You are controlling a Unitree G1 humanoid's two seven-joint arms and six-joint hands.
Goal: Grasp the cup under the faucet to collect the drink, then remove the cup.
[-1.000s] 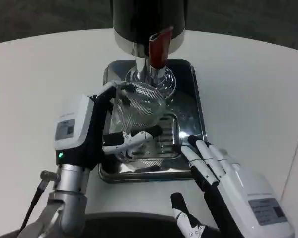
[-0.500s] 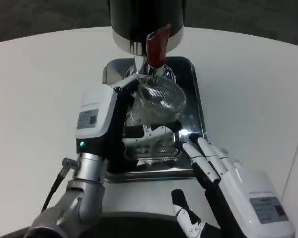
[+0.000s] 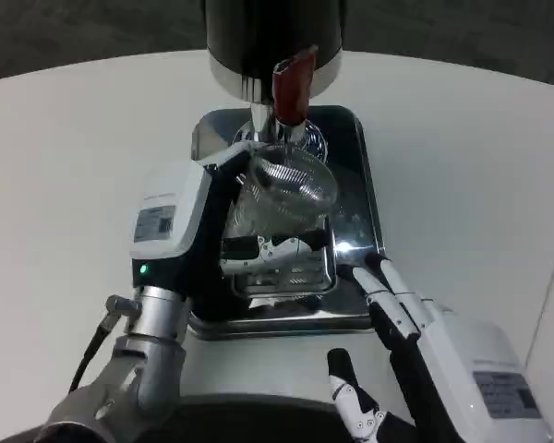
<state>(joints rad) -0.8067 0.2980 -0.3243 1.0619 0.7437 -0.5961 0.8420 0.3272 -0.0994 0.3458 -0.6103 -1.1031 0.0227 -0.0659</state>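
A clear ribbed plastic cup [image 3: 282, 196] is held tilted above the metal drip tray [image 3: 362, 166], just below the dispenser's red tap handle [image 3: 292, 85] and chrome faucet [image 3: 261, 118]. My left hand [image 3: 198, 235] grips the cup from its left side, black and white fingers [image 3: 277, 247] wrapped across its lower front. My right hand [image 3: 415, 332] hovers at the tray's front right corner, fingers straight and apart, holding nothing. Liquid in the cup cannot be made out.
The black drink dispenser [image 3: 272, 32] stands at the back of the tray. A slotted grate [image 3: 291, 272] lies in the tray's front half. White tabletop [image 3: 65, 157] spreads to both sides; its dark edge shows at the bottom.
My left hand carried the cup back under the faucet, then eased slightly left and toward me. My right hand stayed nearly in place.
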